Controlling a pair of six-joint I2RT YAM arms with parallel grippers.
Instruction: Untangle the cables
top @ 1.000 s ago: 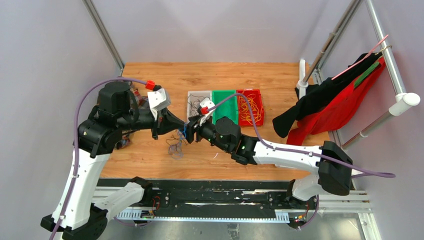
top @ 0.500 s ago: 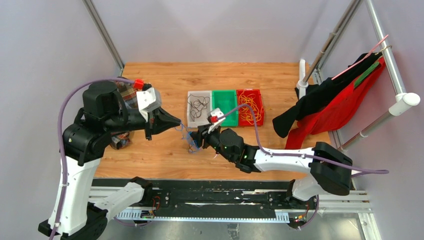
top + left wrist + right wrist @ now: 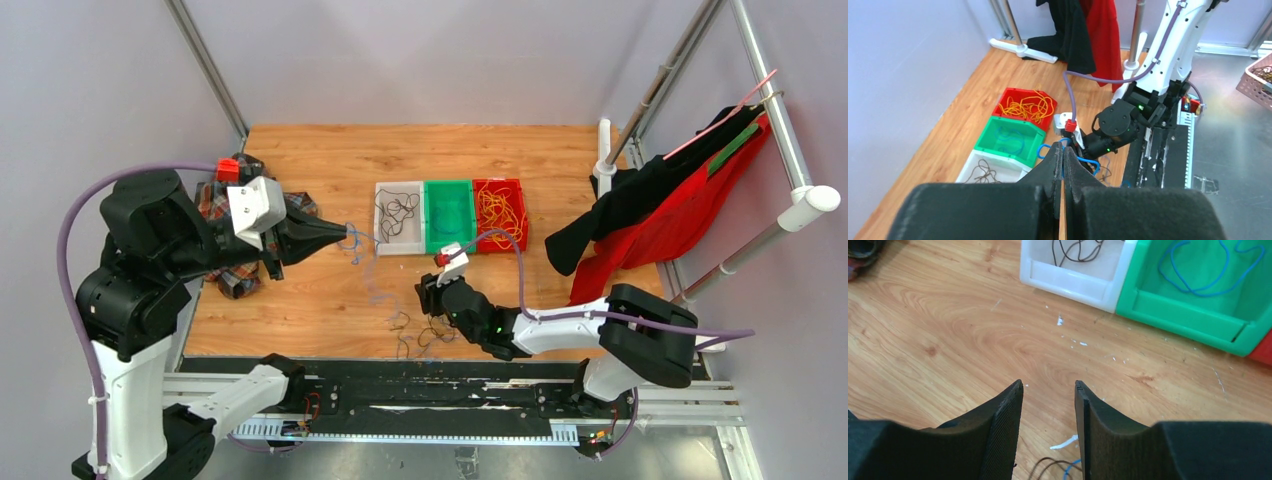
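Worktop (image 3: 300, 310) carries a green bin (image 3: 450, 247). Left of that bin, the left hand (image 3: 343, 235) is clamped tight on a blue cable (image 3: 1090, 163), which trails to a tangle of cables (image 3: 412, 335) on the near side of the bin. Nearer than the bin too, the right hand (image 3: 1048, 385) stands partly parted, gripping nothing.

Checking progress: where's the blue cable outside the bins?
Top view: the blue cable runs from the shut left gripper, left of the white bin, to the tangle beside the right gripper.
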